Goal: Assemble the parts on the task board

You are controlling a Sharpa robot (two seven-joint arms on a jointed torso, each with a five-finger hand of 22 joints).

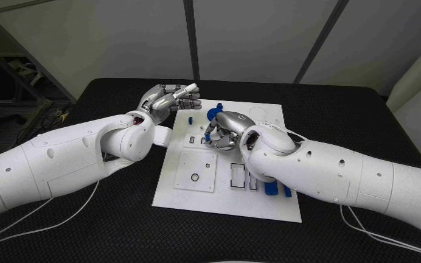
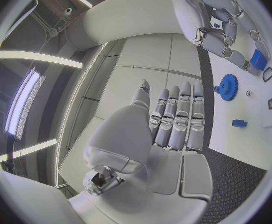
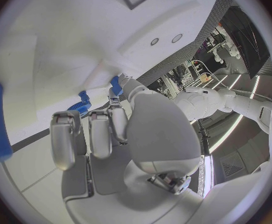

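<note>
My right hand sits over the middle of the board, fingers curled down; a small blue part shows at their tips, but I cannot tell whether I grip it or only touch it. Just beyond them the blue gear lies flat on the far part of the board. My left hand hovers at the board's far left edge, palm turned sideways, fingers held straight and close together, holding nothing. More blue parts lie at the board's near right, by my right forearm, all on the white board.
</note>
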